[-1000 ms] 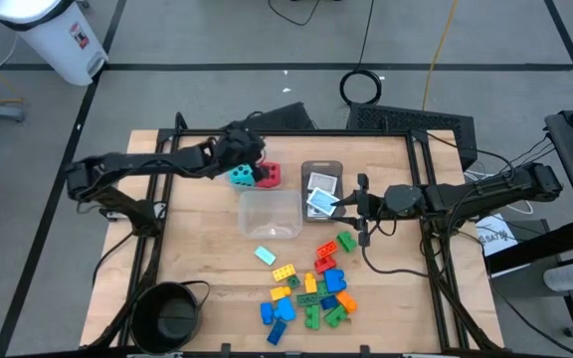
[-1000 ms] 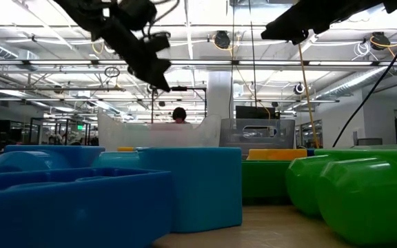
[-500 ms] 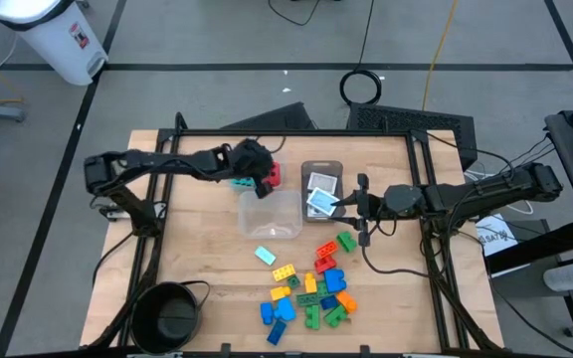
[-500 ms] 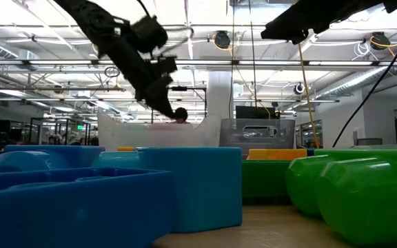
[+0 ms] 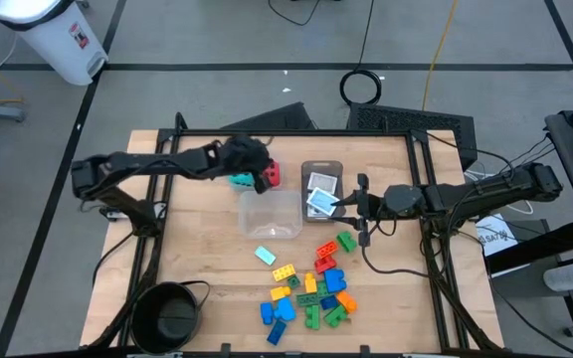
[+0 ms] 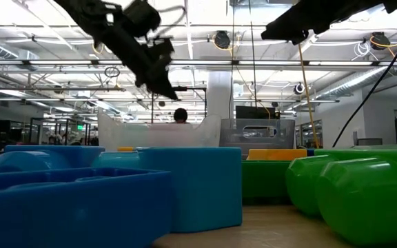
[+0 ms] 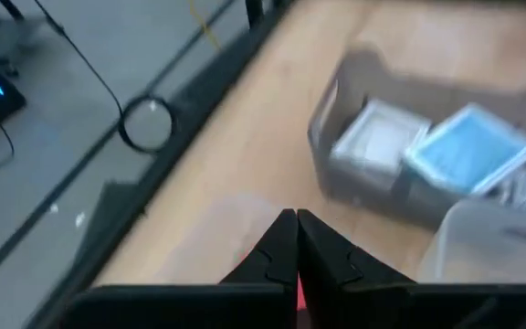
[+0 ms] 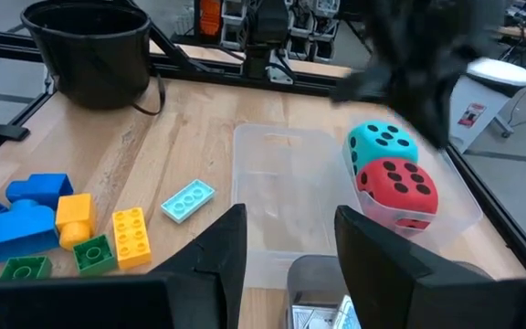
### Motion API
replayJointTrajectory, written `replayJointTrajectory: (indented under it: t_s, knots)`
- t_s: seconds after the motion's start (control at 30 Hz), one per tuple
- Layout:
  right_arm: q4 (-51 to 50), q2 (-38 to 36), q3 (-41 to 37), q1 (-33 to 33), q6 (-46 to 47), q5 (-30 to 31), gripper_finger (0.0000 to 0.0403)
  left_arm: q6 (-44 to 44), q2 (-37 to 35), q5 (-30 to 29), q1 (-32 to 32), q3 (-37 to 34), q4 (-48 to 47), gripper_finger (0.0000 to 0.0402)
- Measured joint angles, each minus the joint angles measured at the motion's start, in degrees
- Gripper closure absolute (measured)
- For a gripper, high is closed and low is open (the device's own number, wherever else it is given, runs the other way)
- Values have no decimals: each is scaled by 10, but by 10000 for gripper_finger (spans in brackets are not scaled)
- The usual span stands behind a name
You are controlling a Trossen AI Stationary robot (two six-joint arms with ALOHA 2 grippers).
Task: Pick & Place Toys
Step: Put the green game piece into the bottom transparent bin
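A teal die [image 5: 238, 180] and a red die [image 5: 271, 175] stand side by side just beyond a clear tub [image 5: 272, 214]; both also show in the right wrist view, teal die [image 8: 382, 146] and red die [image 8: 398, 187]. My left gripper [image 5: 259, 175] is shut and hovers over the dice with nothing held; its closed fingertips [image 7: 297, 228] show a sliver of red below them. My right gripper [image 5: 343, 205] stands open at the tray's near end, nothing between its fingers [image 8: 226, 247]. Small bricks [image 5: 311, 288] lie in a pile near the front. White and blue cards [image 5: 319, 185] lie in the grey tray [image 5: 321, 166].
A round black bowl [image 5: 170, 313] sits at the near left corner. A single light-blue brick [image 5: 265, 255] lies between tub and pile. In the low view big blue [image 6: 81, 186] and green [image 6: 357, 193] bricks fill the foreground.
My left gripper dipped down toward the dice and the clear tub, then rose a little, ending lower and further over the dice than before, with its wrist turning. It stayed shut throughout. The dice have kept their places.
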Motion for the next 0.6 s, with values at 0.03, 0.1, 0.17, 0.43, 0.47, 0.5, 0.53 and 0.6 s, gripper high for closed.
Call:
replayJointTrajectory:
  t_s: [0.03, 0.1, 0.17, 0.43, 0.47, 0.5, 0.53, 0.6]
  knots:
    - [0, 0, 0, 0, 0, 0, 264, -2, -18, 0, 0, 0, -1, 398]
    - [-2, 0, 0, 0, 0, 0, 264, -3, -56, 0, -1, 0, -3, 392]
    - [-2, 0, 0, 0, 0, 0, 264, -4, -97, 0, -4, 0, -6, 382]
    - [-3, 0, 0, 0, 0, 0, 264, -40, -266, 0, -34, 0, -7, 361]
    - [-3, 0, 0, 0, 0, 0, 264, -43, -286, 0, -37, 0, -8, 360]
    - [-4, 0, 0, 0, 0, 0, 264, -43, -307, 0, -39, 0, -8, 360]
    - [-4, 0, 0, 0, 0, 0, 264, -43, -330, -1, -42, 0, -11, 360]
    - [-5, 0, 0, 0, 0, 0, 264, -44, -372, 0, -46, 0, -23, 360]
